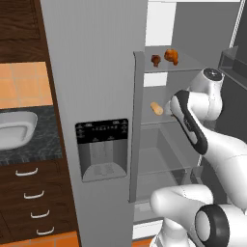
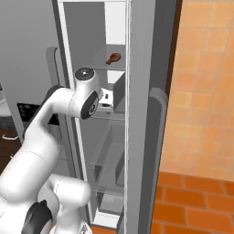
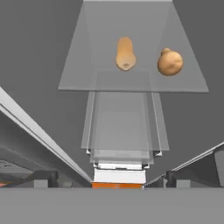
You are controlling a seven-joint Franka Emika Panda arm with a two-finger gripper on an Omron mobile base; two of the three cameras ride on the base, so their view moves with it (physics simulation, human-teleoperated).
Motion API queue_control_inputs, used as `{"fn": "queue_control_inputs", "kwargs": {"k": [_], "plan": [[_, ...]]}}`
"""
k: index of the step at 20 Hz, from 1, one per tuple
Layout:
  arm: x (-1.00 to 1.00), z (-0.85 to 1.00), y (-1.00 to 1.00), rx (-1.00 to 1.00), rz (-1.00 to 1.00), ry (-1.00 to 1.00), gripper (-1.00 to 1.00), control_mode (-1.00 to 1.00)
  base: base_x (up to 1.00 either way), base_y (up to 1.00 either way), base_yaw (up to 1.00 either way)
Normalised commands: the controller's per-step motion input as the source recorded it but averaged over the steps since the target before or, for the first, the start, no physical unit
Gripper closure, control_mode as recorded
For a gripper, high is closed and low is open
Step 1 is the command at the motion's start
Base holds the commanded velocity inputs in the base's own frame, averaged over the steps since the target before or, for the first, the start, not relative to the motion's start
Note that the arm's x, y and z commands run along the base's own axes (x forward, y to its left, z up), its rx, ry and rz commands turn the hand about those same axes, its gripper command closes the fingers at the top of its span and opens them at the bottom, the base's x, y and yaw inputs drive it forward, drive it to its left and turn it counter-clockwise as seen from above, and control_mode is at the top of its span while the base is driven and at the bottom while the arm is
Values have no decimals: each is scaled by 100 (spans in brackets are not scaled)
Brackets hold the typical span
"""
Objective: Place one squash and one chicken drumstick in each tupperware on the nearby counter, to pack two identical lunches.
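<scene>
Nothing packed yet: tan-orange elongated squash [image 3: 125, 53] at 12 o'clock, rounder tan squash [image 3: 170, 62] at 1 are sitting on glass fridge shelf [image 3: 87, 78]; glossy orange-brown drumsticks [image 1: 171, 56] waiting above; pale grey-white tupperware [image 1: 14, 128] looking empty; gripper state unclear.

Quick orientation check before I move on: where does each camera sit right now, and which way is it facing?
Left base view: behind-left of the arm, facing the open fridge; white arm lower right; two chicken drumsticks above a squash.
Right base view: behind-right; arm lower left; one drumstick.
Hand view: on the hand, facing a glass shelf bearing two squashes.
Shared: the fridge shelves.
</scene>
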Motion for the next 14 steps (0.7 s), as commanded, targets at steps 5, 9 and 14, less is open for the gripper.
{"fn": "queue_control_inputs", "kwargs": {"k": [5,9,14], "plan": [[58,-20,-1,0,0,-1,-100,-100,0,0,0],[61,-11,-23,0,0,0,-100,-100,0,0,0],[41,-24,-22,0,0,0,-100,-100,0,0,0]]}}
